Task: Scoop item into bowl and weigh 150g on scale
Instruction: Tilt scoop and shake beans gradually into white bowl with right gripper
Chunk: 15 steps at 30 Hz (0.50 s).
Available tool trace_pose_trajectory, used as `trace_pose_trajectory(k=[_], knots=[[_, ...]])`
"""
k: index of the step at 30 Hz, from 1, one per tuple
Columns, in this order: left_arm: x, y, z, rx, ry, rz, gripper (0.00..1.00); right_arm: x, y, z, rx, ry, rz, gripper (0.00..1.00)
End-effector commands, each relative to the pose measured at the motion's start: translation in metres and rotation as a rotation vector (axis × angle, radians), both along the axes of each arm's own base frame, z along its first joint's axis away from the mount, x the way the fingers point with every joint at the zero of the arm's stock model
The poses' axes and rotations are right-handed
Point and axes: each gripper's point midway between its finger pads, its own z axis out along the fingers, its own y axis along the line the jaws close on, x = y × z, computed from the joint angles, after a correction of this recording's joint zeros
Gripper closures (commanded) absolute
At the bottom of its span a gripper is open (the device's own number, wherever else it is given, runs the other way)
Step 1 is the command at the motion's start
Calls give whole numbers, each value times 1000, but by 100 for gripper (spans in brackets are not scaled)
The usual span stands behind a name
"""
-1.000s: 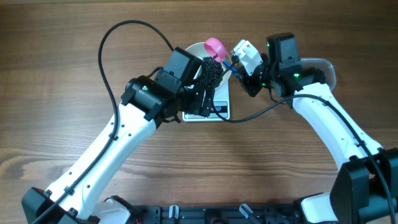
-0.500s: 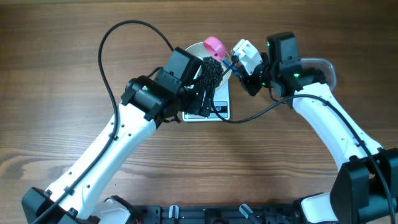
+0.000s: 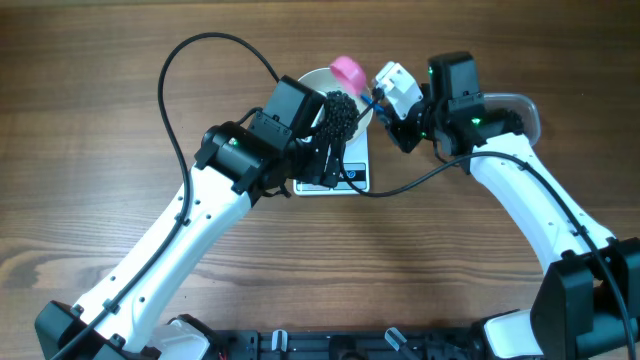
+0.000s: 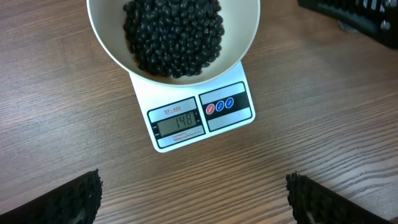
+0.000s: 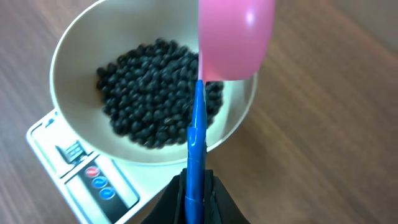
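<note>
Pink scoop (image 5: pixel 236 37) is clamped in the right jaws above the rim of the bowl (image 4: pixel 239 31) of beans (image 4: pixel 174 34) on the scale (image 4: pixel 146 93); left jaws are held open.

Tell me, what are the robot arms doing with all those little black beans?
They are weighing black beans. The right gripper is shut on the blue handle of a pink scoop, holding it over the white bowl, which sits on the scale with a heap of them inside. The scale's display reads 148, just under the target. The left gripper hangs open above, holding nothing.
</note>
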Motion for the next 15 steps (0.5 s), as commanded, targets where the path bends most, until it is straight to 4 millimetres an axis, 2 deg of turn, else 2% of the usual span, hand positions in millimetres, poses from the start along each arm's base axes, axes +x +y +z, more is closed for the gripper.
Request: trace_pose_trajectory(k=[1, 5, 7, 10, 13, 15], knots=[[1, -1, 10, -5, -32, -10, 0, -4, 4, -7, -14, 27, 12, 96], [1, 0, 10, -4, -32, -10, 0, -6, 5, -8, 19, 64, -28, 96], [1, 0, 10, -4, -32, -10, 0, -2, 11, 0, 112, 94, -97, 96], [1, 0, 10, -5, -32, -9, 0, 3, 9, 12, 147, 74, -132, 96], [1, 0, 10, -5, -32, -9, 0, 6, -5, 29, 166, 38, -170, 96], [1, -1, 10, -5, -32, -10, 0, 14, -35, 45, 158, -12, -250, 96]])
